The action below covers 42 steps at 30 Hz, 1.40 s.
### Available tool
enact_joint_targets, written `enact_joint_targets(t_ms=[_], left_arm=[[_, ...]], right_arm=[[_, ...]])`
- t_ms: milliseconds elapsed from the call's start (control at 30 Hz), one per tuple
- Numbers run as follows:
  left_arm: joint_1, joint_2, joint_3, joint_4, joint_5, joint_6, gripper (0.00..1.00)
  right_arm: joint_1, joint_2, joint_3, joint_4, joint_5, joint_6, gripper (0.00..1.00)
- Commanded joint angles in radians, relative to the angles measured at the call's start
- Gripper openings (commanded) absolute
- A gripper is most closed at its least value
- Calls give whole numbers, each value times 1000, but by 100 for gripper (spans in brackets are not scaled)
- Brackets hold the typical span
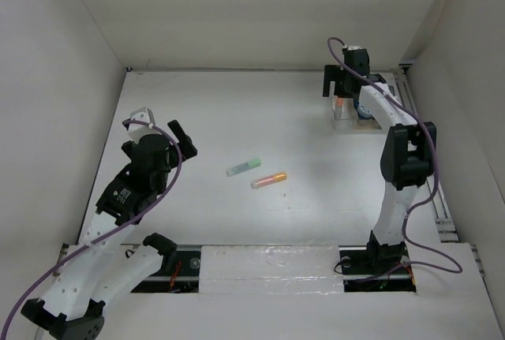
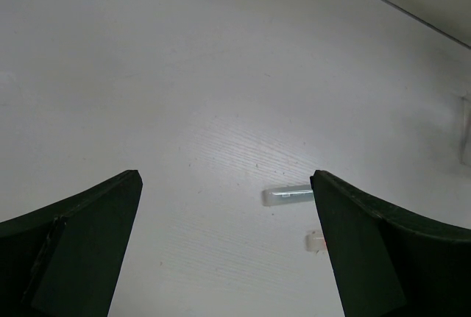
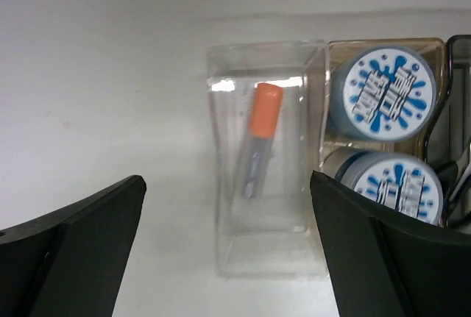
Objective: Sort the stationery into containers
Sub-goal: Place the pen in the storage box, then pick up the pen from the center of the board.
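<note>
Two pale marker pens lie mid-table: one with a green end (image 1: 244, 167) and one with an orange end (image 1: 269, 180). My left gripper (image 1: 163, 127) is open and empty, to their left. In its wrist view (image 2: 224, 177) both pens (image 2: 288, 194) (image 2: 315, 241) lie partly hidden behind the right finger. My right gripper (image 1: 341, 87) hovers open over the clear organiser (image 1: 347, 113) at the back right. In the right wrist view (image 3: 224, 181) the organiser (image 3: 266, 51) holds an orange-ended marker (image 3: 259, 137) in its clear section and two blue-and-white rolls (image 3: 381, 93) (image 3: 397, 188) in the tan section. The black scissors handle (image 3: 458, 40) shows at the right edge.
White walls close in the table at the left, back and right. A metal rail (image 1: 442, 206) runs along the right edge. The arm bases stand at the near edge (image 1: 260, 265).
</note>
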Motion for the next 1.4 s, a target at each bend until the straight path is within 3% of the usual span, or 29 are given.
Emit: enact_joint_targets(t_ms=[0, 67, 100, 233, 400, 467, 533, 700, 733, 867, 1033, 1200, 1367], left_arm=[[4, -3, -2, 27, 0, 15, 100], [4, -3, -2, 27, -20, 4, 100], [4, -12, -2, 27, -20, 4, 100], [4, -12, -2, 6, -72, -31, 100], [4, 6, 7, -33, -113, -60, 100], [4, 6, 16, -33, -122, -69, 100], [4, 6, 16, -42, -132, -69, 100], [4, 15, 16, -51, -152, -89, 100], [4, 15, 16, -51, -152, -89, 100], [4, 6, 16, -51, -152, -89, 100], [4, 6, 16, -51, -143, -89, 100], [4, -3, 16, -51, -142, -80, 100], [4, -3, 16, -42, -133, -80, 100]], right_arm=[[89, -173, -50, 17, 42, 38, 100], [161, -219, -114, 17, 59, 76, 100], [264, -241, -191, 43, 143, 87, 100], [484, -298, -343, 59, 373, 255, 100], [642, -325, -498, 134, 395, 525, 100], [712, -306, -526, 209, 384, 515, 100], [751, -255, -480, 170, 337, 515, 100], [815, -157, -367, 42, 390, 672, 100], [824, -157, -354, 10, 419, 785, 100], [846, -157, -354, -105, 508, 979, 100], [846, -190, -345, -241, 614, 1124, 100], [846, -178, -304, -430, 627, 1343, 97], [857, -178, -303, -460, 587, 1388, 95]])
